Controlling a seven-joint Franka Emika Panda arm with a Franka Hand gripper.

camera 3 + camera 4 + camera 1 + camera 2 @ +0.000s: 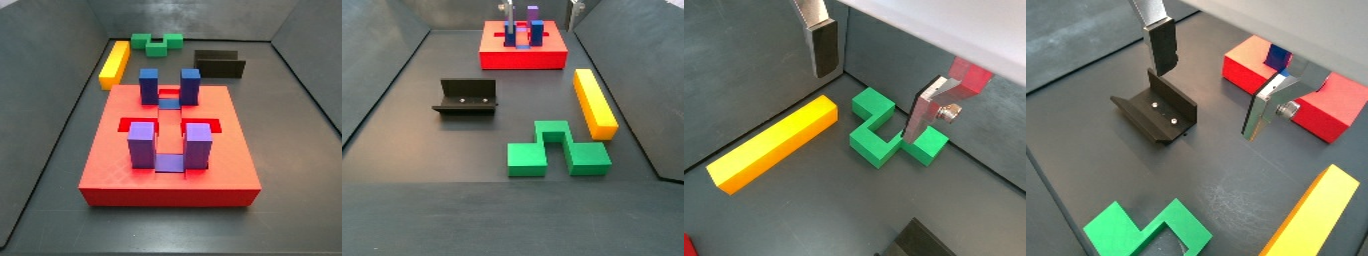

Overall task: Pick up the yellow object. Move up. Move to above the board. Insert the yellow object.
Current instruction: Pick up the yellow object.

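In a side view, nearest the lens, the green notched block point(556, 147) lies on the dark floor point(422, 200) at the lower middle of the frame, and the yellow object point(595, 101) lies just beside it toward the right, long axis running away from the camera. The fixture point(466, 97) stands at centre left and the board point(524, 45) sits at the top. The gripper point(871, 80) is seen best in the wrist views, where the fingers point(823, 48) are spread with nothing between them, hanging above the floor near the green notched block; the yellow object is not yet grasped.

The step in hand is judged to be the pick-up. It is best done with the fingers brought over the middle of the bar's length and turned to close across its narrow width, so that the bar hangs level and the green notched block beside it is not nudged. A straight descent is advisable.

The floor is a flat, dark, matte sheet, bounded by low dark walls in both side views. A black block point(219, 64) rests by the far wall in the upper right
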